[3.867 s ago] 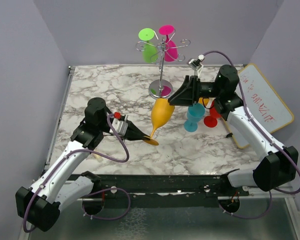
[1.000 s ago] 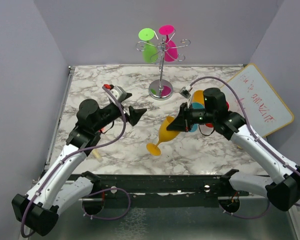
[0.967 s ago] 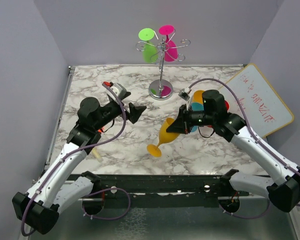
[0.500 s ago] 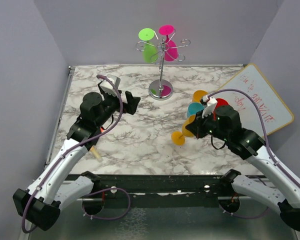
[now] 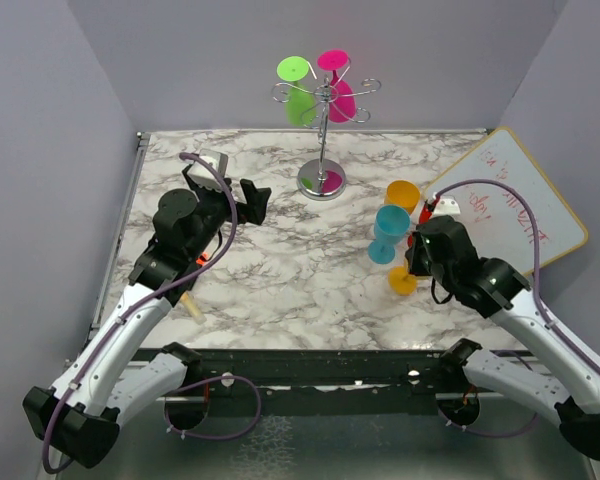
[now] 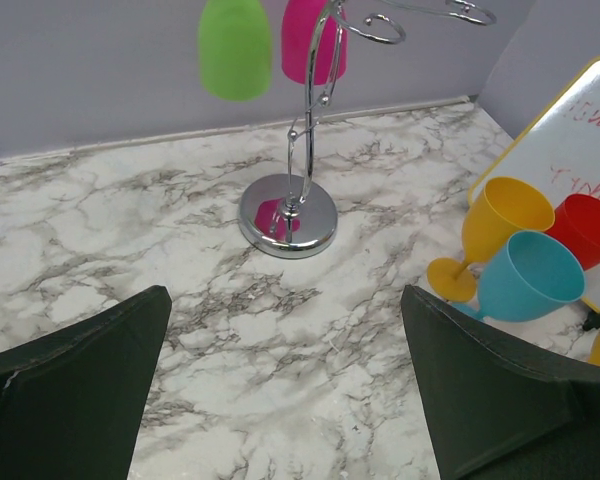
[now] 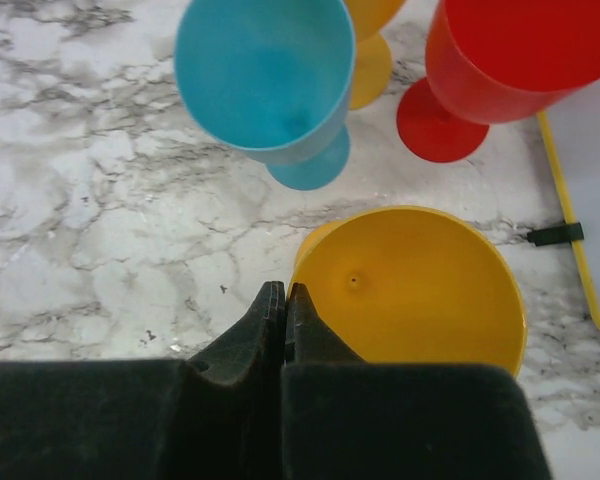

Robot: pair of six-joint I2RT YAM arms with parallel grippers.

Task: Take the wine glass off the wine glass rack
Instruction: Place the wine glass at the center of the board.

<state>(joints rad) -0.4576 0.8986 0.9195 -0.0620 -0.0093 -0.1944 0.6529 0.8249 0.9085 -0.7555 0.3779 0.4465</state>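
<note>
I am pinching the right gripper [image 7: 283,295] on the thin rim of the light, stiff, slick-looking yellow wine glass [image 7: 410,290], which is standing upright beside a blue glass [image 7: 265,75], well apart from the wine glass rack [image 6: 288,222], while the left gripper [image 6: 285,295] is gaping empty.

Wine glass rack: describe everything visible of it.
The wine glass rack is thin silver wire: a wavy stem on a round shiny base, curled scroll arms on top. It stands upright at the far middle of the marble table. A green glass and a pink glass hang upside down from it.
</note>
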